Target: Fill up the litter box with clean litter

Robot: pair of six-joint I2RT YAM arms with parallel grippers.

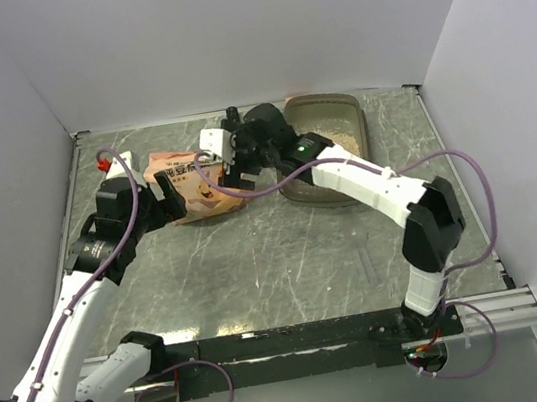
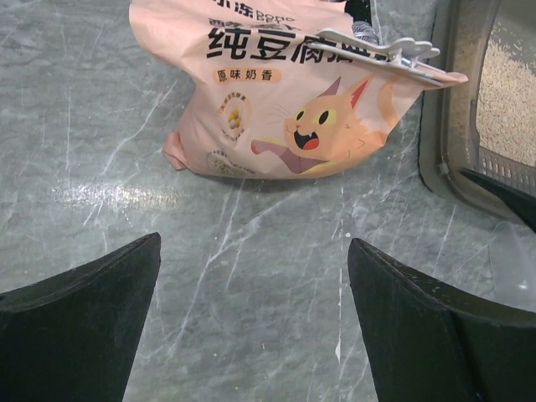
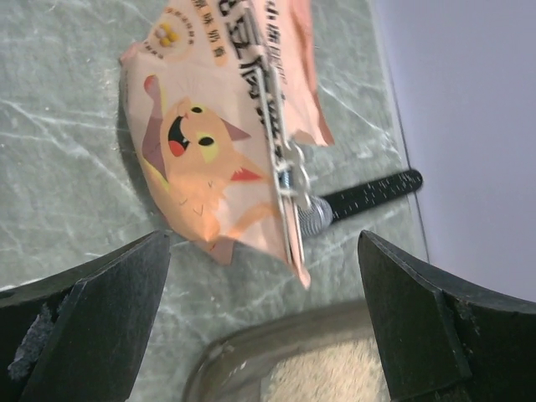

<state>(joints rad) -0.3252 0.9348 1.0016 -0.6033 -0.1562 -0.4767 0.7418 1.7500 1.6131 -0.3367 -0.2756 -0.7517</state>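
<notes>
The smoky grey-brown litter box (image 1: 358,113) stands at the back right, with pale beige litter (image 1: 344,135) in it. It also shows in the left wrist view (image 2: 450,126) with litter (image 2: 506,92), and in the right wrist view (image 3: 243,356) with litter (image 3: 331,378). The orange-pink cat pouch (image 1: 183,181) lies left of the box, a plastic clip (image 2: 377,46) along its top edge. My left gripper (image 2: 254,327) is open and empty just short of the pouch (image 2: 285,92). My right gripper (image 3: 264,335) is open and empty, between the pouch (image 3: 209,126) and the box's corner.
A black microphone with a silver mesh head lies behind the pouch by the back wall. A small red part (image 1: 103,165) sits on the left arm's wrist. White walls close the table at the back and both sides. Cables hang from both arms.
</notes>
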